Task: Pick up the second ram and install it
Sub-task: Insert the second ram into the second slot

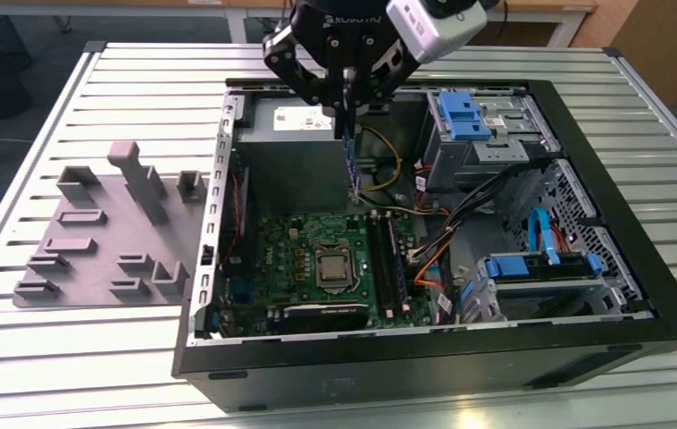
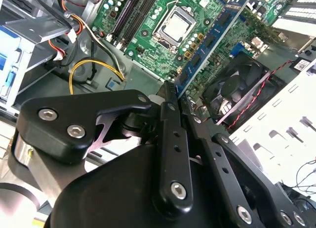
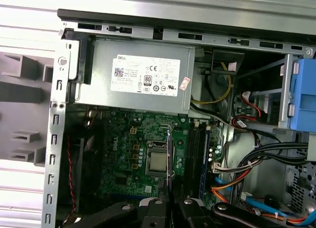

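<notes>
The gripper (image 1: 348,105) hangs over the open computer case (image 1: 624,295), above the power supply (image 1: 296,147) end, with its fingers closed narrow on the top edge of the second ram (image 1: 352,165). The stick hangs straight down from the fingers, long axis near vertical in the exterior view, lower end free in the air above the motherboard (image 1: 314,268) and touching nothing. In the second wrist view the second ram (image 2: 210,40) runs away from the fingertips, one flat face and its row of chips showing; in the first wrist view it is seen edge-on as a thin dark line (image 3: 169,159) over the processor socket (image 3: 158,162). The memory slots (image 3: 196,151) lie just beside that line, on the drive-bay side, their length roughly parallel to it. The stick is judged not yet over a slot. The grey tray (image 1: 106,237) stands outside the case, well apart.
</notes>
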Tool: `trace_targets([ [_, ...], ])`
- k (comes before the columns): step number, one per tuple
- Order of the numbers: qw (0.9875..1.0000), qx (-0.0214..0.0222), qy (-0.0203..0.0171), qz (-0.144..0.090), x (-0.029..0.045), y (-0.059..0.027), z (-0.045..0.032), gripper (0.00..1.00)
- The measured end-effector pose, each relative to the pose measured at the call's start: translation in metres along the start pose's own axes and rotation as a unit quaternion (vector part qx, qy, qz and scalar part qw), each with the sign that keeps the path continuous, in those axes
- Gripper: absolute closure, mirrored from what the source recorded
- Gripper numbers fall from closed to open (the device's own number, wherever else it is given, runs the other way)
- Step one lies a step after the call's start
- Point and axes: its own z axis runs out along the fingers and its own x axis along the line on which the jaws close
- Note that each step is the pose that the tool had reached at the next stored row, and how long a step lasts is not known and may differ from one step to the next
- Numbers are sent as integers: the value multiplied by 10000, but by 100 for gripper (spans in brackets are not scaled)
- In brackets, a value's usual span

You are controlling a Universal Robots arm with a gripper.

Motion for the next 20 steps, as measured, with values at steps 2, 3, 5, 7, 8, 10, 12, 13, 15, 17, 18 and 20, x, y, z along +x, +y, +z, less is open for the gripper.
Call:
trace_targets([
  [2, 10000, -53, 5, 0, -4, -1, 9, 86],
  [3, 10000, -82, 7, 0, -4, -1, 16, 86],
  [5, 10000, -85, 7, 1, -3, -1, 31, 86],
  [7, 10000, -84, 7, 1, -3, -4, 51, 86],
  [8, 10000, -84, 6, 3, -4, -5, 64, 86],
  [10, 10000, -84, 7, 9, -16, -7, 100, 86],
  [12, 10000, -84, 10, 18, -38, -8, 136, 86],
  [13, 10000, -84, 12, 22, -46, -8, 150, 86],
  [15, 10000, -84, 15, 24, -50, -8, 157, 86],
  [17, 10000, -84, 14, 24, -50, -9, 159, 86],
  [18, 10000, -84, 14, 24, -50, -9, 160, 86],
  [20, 10000, -84, 14, 24, -50, -9, 160, 86],
])
